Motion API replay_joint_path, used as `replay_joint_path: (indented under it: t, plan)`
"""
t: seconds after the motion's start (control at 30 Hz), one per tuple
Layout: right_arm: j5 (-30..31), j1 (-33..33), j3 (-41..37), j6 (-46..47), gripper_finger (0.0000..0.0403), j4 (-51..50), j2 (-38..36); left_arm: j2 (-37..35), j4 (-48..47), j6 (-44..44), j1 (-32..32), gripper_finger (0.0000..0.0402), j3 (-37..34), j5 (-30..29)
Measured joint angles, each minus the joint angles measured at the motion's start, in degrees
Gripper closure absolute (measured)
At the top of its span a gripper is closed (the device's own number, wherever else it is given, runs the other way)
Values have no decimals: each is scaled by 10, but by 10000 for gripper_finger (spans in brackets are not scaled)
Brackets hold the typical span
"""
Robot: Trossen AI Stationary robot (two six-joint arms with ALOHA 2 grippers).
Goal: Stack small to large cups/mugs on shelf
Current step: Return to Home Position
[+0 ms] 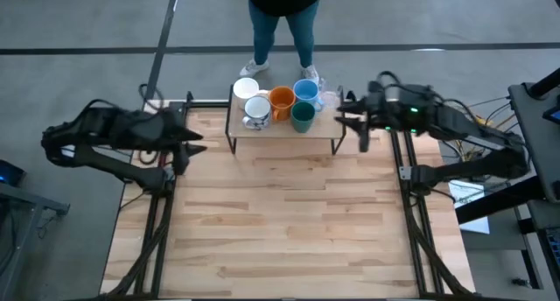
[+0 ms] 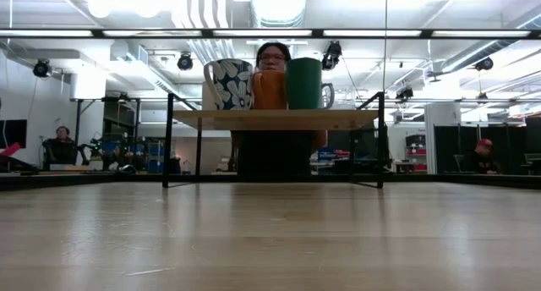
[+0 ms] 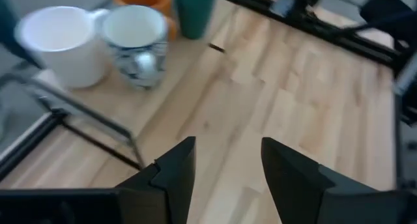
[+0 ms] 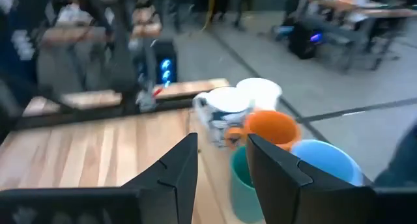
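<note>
Lab/workshop: exposed ceiling ducts [image 2: 279,3], spotlights [image 2: 185,63], concrete flr.

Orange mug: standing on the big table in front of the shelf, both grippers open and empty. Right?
No. The orange mug stands on the shelf, between the white patterned mug and the green cup; the high view shows it. The left gripper and right gripper are open and empty, as stated.

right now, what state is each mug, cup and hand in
white mug, upright on shelf, empty
patterned mug, upright on shelf, empty
orange mug, upright on shelf
blue mug, upright on shelf
green cup, upright on shelf
left hand, open, empty
right hand, open, empty
</note>
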Motion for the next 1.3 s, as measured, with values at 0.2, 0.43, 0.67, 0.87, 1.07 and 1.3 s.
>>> replay_joint_path:
  t: [0.2,0.43,0.67,0.87,1.07,1.3]
  plan:
    - [5,-41,-110,73,278,82,-131,-105,138,-24,-42,263,-128,-61]
    - [0,-50,-210,127,315,128,-170,-233,357,-36,-48,381,-342,-31]
    - [4,-57,-300,124,392,208,-208,-302,456,-55,-49,399,-455,-13]
    - [4,-99,-394,172,395,208,-317,-331,465,-64,-48,401,-492,-18]
    - [-9,-110,-471,189,395,217,-433,-353,470,-47,-48,401,-519,-47]
    - [24,-110,-519,198,395,203,-501,-379,530,-49,-48,401,-578,-37]
